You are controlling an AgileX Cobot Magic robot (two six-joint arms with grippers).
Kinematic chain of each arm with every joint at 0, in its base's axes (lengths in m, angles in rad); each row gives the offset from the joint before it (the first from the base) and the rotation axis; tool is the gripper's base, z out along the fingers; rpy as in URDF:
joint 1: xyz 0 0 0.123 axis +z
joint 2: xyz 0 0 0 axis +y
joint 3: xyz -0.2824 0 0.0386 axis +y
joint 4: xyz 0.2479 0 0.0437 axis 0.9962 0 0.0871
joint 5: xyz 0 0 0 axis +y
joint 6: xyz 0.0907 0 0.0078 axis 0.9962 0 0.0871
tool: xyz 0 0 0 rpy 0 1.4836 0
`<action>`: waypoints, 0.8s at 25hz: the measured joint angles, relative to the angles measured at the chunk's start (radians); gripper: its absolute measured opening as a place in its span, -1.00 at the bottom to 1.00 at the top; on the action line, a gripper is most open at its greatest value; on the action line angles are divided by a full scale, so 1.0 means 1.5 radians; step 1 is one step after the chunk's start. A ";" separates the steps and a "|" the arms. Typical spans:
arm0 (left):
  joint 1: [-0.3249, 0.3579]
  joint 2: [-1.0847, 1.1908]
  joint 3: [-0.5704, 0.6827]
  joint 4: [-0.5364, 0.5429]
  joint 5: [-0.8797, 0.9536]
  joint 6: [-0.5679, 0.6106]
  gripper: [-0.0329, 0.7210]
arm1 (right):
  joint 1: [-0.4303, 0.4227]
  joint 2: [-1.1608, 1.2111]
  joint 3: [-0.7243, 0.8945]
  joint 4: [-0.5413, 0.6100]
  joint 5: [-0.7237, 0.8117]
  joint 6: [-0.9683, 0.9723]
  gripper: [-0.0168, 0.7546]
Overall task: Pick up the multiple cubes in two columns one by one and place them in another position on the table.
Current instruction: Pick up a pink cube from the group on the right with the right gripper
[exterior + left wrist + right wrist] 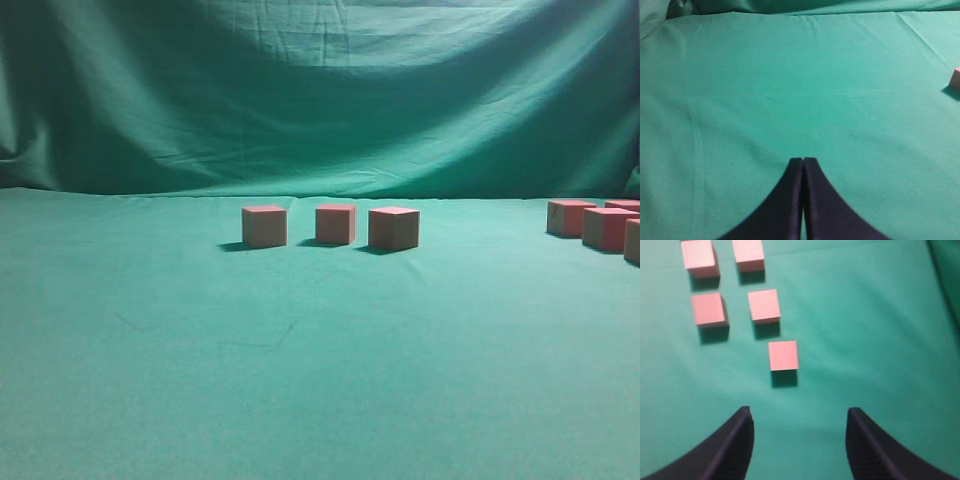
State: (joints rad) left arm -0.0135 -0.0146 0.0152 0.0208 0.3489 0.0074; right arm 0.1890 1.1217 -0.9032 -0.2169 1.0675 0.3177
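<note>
Three pink-topped cubes stand in a row mid-table in the exterior view: left (264,226), middle (335,223), right (393,228). More cubes sit at the right edge (570,217), (606,228). In the right wrist view several pink cubes lie in two columns, the nearest one (783,355) ahead of my open, empty right gripper (799,415), well apart from it. My left gripper (803,161) is shut and empty over bare cloth; a cube's corner (955,79) shows at that view's right edge. Neither arm shows in the exterior view.
Green cloth (300,380) covers the table and hangs as a backdrop (320,90) behind it. Cloth folds lie at the far edge of the left wrist view (790,6).
</note>
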 joint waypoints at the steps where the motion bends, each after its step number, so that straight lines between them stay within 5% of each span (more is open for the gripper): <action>1: 0.000 0.000 0.000 0.000 0.000 0.000 -0.91 | -0.005 0.013 0.001 0.016 -0.010 -0.020 0.03; 7: 0.000 0.000 0.000 0.000 0.000 0.000 -0.91 | -0.012 0.130 0.004 0.029 -0.047 -0.062 0.03; 14: 0.000 0.000 0.000 0.000 0.000 0.000 -0.91 | -0.040 0.240 0.004 0.026 -0.086 -0.060 0.66; 19: 0.000 0.000 0.000 0.000 0.000 0.000 -0.91 | -0.060 0.280 0.004 0.026 -0.137 -0.047 0.62; 20: 0.000 0.000 0.000 0.000 0.000 0.000 -0.91 | -0.060 0.286 0.004 0.026 -0.149 -0.047 0.48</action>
State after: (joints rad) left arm -0.0135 -0.0146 0.0152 0.0208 0.3489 0.0074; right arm 0.0990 1.5505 -0.8973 -0.1782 0.8445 0.2476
